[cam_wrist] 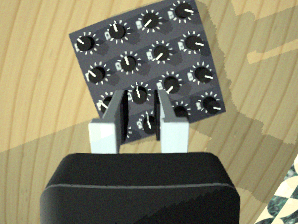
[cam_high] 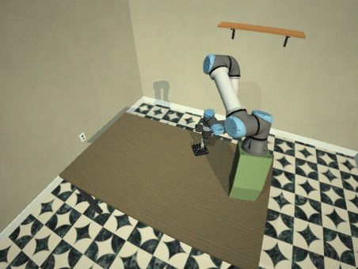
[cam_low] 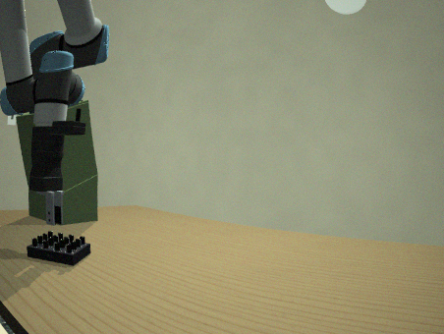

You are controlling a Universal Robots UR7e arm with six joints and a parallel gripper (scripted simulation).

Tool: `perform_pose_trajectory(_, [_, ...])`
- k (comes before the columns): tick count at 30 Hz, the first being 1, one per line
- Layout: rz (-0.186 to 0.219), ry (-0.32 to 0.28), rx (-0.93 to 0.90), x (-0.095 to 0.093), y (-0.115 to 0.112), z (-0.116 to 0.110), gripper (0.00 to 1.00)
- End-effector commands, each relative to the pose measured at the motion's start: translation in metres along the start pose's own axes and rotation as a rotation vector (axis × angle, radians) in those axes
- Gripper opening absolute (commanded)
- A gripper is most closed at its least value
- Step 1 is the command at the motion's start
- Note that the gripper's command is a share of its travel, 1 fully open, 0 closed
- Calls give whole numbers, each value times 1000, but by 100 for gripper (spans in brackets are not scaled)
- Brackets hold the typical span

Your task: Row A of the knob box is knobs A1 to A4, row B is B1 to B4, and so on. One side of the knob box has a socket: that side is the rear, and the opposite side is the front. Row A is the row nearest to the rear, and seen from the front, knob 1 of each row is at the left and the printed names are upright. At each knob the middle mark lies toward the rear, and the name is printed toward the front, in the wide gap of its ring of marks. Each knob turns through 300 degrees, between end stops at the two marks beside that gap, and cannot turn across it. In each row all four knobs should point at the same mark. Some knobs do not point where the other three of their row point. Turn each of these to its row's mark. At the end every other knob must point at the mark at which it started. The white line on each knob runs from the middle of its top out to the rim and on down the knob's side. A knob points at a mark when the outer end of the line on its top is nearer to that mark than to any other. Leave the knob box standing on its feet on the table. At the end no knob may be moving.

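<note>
Knob box flat on tabletop. Pincer above box, partly open, nothing between fingers. Step in hand, likely: check dials — errors among visible white lines along each row hard to tell. Best keep height, shift clear of box's hidden knobs, compare lines. If one is off — centre squarely, grip lightly, twist slowly, lift straight.

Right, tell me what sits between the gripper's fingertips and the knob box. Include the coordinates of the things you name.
Only open air: the exterior view shows a gap between the gripper (cam_low: 54, 223) (cam_wrist: 140, 92) and the knob box (cam_low: 50, 254) (cam_wrist: 111, 59).
</note>
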State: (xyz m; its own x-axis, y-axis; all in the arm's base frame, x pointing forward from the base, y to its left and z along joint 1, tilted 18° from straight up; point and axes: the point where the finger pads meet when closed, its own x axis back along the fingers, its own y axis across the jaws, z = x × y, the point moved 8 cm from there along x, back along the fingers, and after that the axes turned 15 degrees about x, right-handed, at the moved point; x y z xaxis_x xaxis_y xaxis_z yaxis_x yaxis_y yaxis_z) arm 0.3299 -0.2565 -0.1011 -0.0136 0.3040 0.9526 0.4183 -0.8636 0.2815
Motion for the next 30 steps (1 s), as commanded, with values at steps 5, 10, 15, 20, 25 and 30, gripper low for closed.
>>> perform_pose_trajectory(5, [3,-1,1,6,-1,0,46])
perform_pose_trajectory(10, [4,-1,1,6,-1,0,46])
perform_pose_trajectory(15, [4,-1,1,6,-1,0,100])
perform_pose_trajectory(20, [4,-1,2,8,-2,0,100])
perform_pose_trajectory(25, [4,-1,2,14,-2,1,100])
perform_pose_trajectory(30, [4,-1,2,20,-2,1,100])
